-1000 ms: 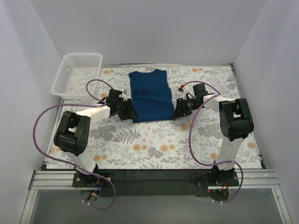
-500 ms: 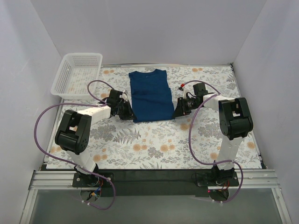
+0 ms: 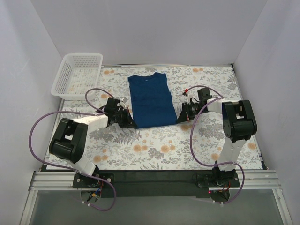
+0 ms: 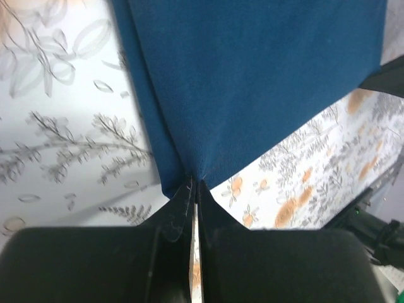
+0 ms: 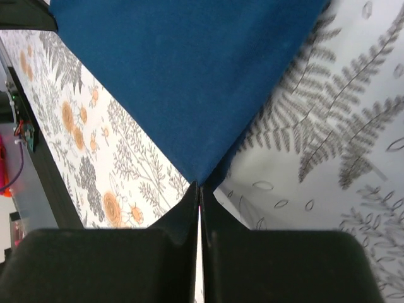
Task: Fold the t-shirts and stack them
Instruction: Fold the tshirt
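A navy blue t-shirt [image 3: 151,99] lies folded into a long rectangle at the middle back of the flowered table, collar toward the far wall. My left gripper [image 3: 131,124] is shut on its near left corner; the wrist view shows the cloth [image 4: 252,82] pinched at the fingertips [image 4: 193,184]. On the other side, the right gripper [image 3: 177,120] is shut on the near right corner, where the cloth [image 5: 183,76] runs to a point between the black fingers [image 5: 199,187]. No print shows on the shirt.
A white mesh basket [image 3: 78,74] stands at the back left corner. White walls close the table in at the back and on both sides. Purple cables loop from both arms over the flowered tablecloth [image 3: 154,150].
Both grippers have closed on the shirt's near corners. Both have shifted a little toward the near edge, and the shirt's bottom edge has come with them.
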